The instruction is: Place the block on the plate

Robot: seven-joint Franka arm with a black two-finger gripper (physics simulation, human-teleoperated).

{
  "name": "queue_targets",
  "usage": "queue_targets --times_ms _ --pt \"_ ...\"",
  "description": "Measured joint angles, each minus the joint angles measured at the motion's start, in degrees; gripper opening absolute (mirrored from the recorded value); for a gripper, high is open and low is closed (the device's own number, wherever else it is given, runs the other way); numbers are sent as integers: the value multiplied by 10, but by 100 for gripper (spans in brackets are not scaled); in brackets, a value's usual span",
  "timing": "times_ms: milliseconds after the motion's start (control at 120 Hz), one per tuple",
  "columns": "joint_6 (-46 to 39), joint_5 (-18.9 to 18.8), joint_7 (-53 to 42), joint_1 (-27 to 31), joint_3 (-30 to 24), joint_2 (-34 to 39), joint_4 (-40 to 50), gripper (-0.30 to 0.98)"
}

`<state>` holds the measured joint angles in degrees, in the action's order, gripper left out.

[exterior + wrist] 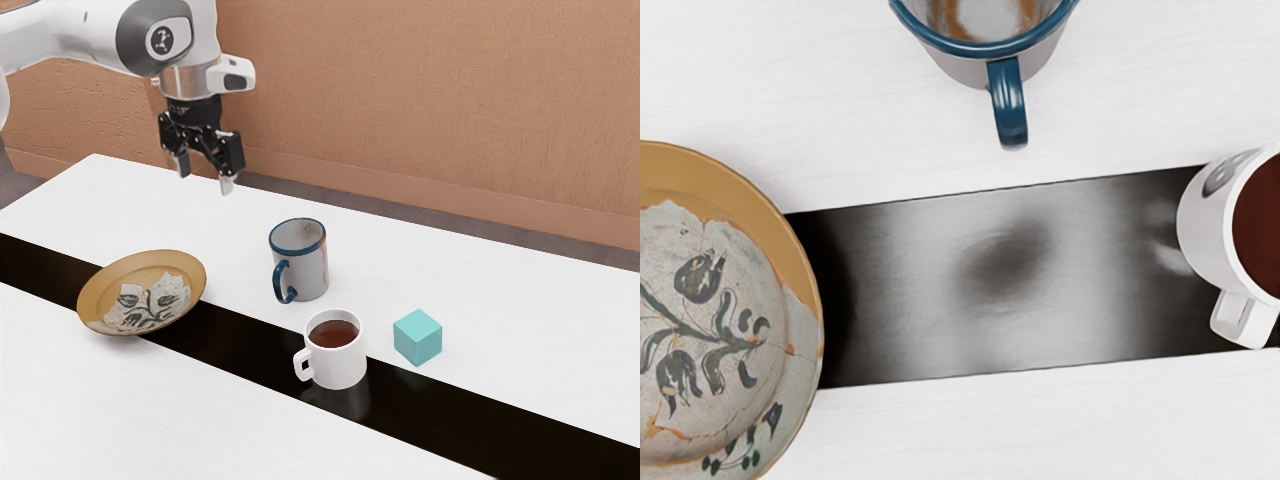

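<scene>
While the arm (90,35) reaches in from the exterior view's left, the gripper (205,180) hangs high over the tabletop (500,300), jaws apart, pointing down, nothing between them! That pose looks right for a grip from above, and open jaws suit a job whose pick-up has to come first

And the block (418,338)? Out towards the exterior view's right, sitting flat on the white surface, just beside the white cup (337,367). Its upright sides should give a square grip, but the cup stands close, full of dark drink, so a low sweep could mean a spill. Up and over looks the wiser line! Beyond the cup stands the blue-rimmed mug (313,265), upright, another thing to clear on the way across

Over at the other side, the plate (798,260) lies face up, well apart from the block, its raised rim likely to help keep a block in. A gentle drop-off near the middle would be the call

Now the surface: white, faintly grained, crossed by a glossy black band (240,345) that catches pale reflections; the cup stands on it, the plate partly over it. Behind, a rough orange-brown wall (430,100), a smoother skirting board (450,200), then a strip of dark floor (320,197)
</scene>
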<state>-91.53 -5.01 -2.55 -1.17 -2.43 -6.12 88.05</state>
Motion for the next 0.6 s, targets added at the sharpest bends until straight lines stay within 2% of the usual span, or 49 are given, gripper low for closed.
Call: queue_targets --times_ms 150,333,400,492,600 --pt "3 -2 -9 -2 -12 -4 -2 69" --pt "-34 7 -31 -6 -25 -62 -4 69" --pt "-51 13 -41 -7 -59 -75 -5 69" --pt "-80 18 -53 -22 -90 -126 -27 69" --pt "-102 20 -70 -54 -103 -191 -58 69"
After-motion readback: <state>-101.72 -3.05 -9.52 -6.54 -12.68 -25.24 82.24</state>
